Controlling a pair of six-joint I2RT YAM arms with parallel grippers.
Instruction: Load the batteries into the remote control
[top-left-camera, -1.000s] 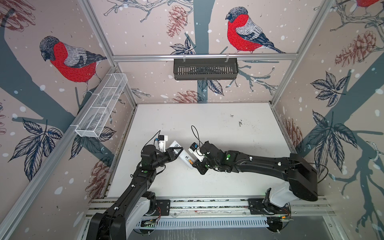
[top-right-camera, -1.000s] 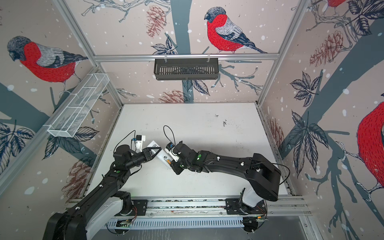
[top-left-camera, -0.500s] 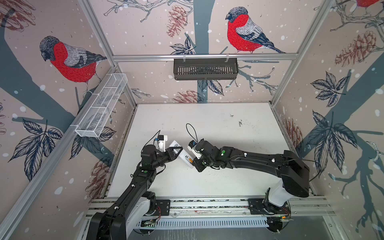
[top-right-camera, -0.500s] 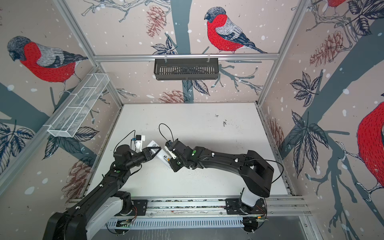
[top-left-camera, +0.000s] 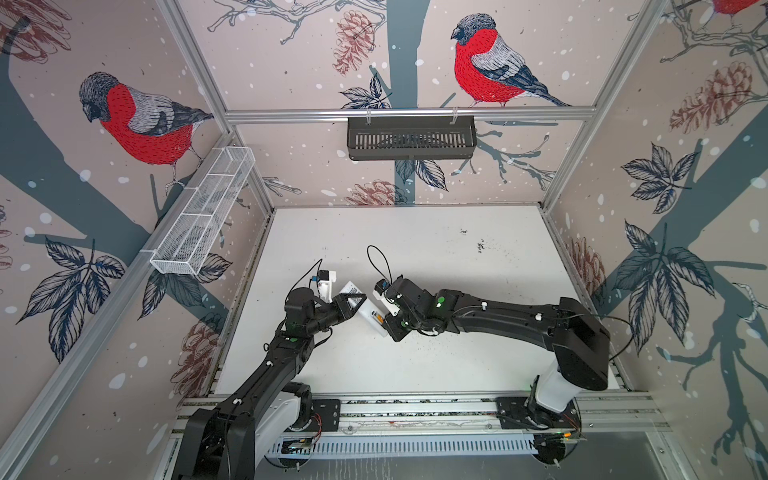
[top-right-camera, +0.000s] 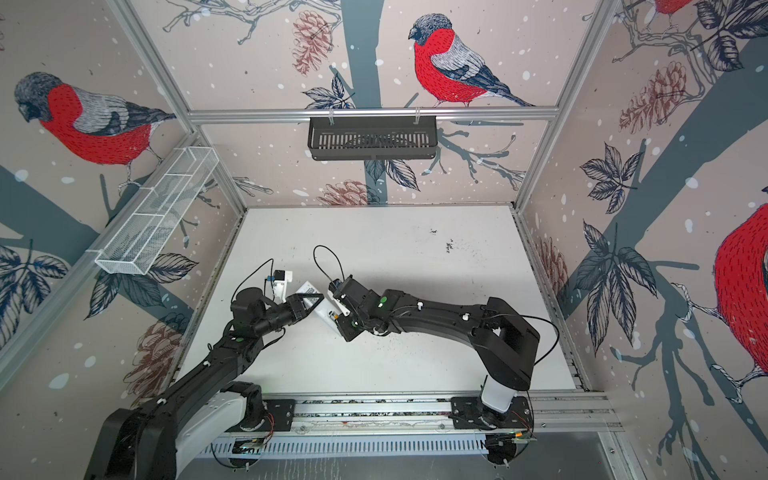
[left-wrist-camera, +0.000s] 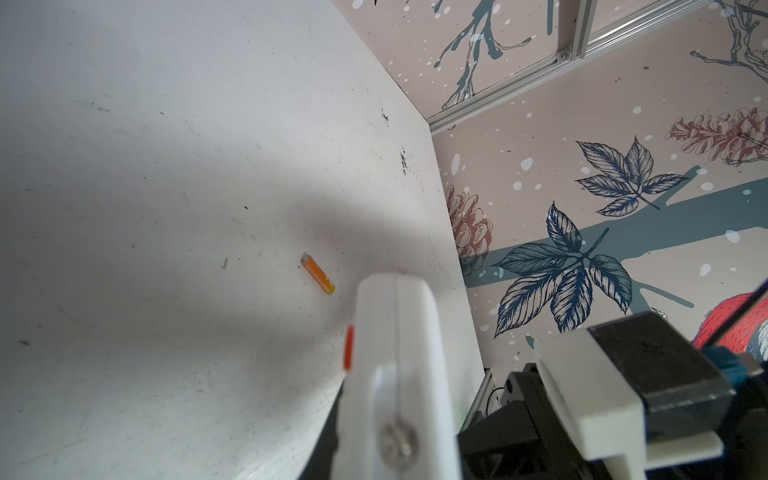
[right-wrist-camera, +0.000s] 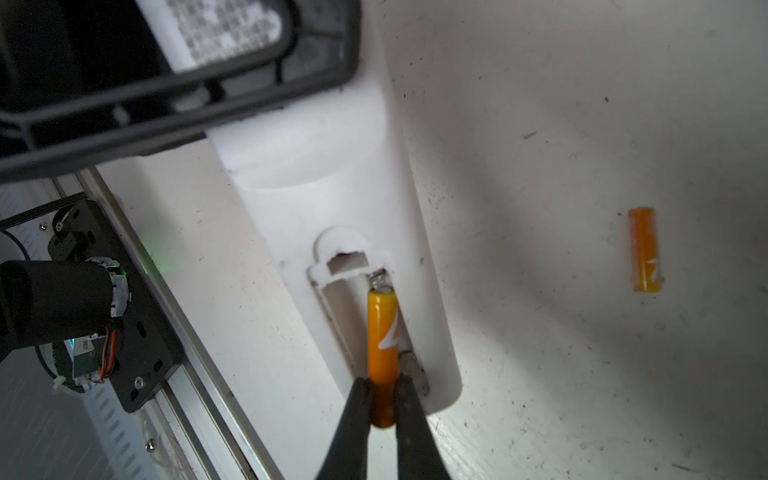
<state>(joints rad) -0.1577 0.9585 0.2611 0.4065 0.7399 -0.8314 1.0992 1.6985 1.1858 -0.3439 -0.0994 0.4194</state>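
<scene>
The white remote control (right-wrist-camera: 332, 199) is held back side up, with its battery compartment (right-wrist-camera: 345, 316) open. My left gripper (top-left-camera: 353, 301) is shut on the remote's upper end, above the table in both top views. My right gripper (right-wrist-camera: 382, 399) is shut on the near end of an orange battery (right-wrist-camera: 382, 332). That battery lies along one slot of the compartment with its far end at the spring contact. A second orange battery (right-wrist-camera: 645, 255) lies loose on the white table, also seen as a battery (left-wrist-camera: 318, 274) in the left wrist view beyond the remote control (left-wrist-camera: 395, 332).
A black wire basket (top-left-camera: 411, 137) hangs on the back wall and a white mesh tray (top-left-camera: 203, 216) on the left wall. The arm bases sit on a metal rail (top-left-camera: 415, 411) at the table's front edge. Patterned walls enclose the table on three sides.
My right arm has shifted a little to the left, bringing the held battery closer into the remote. The left arm and the remote have stayed still.
</scene>
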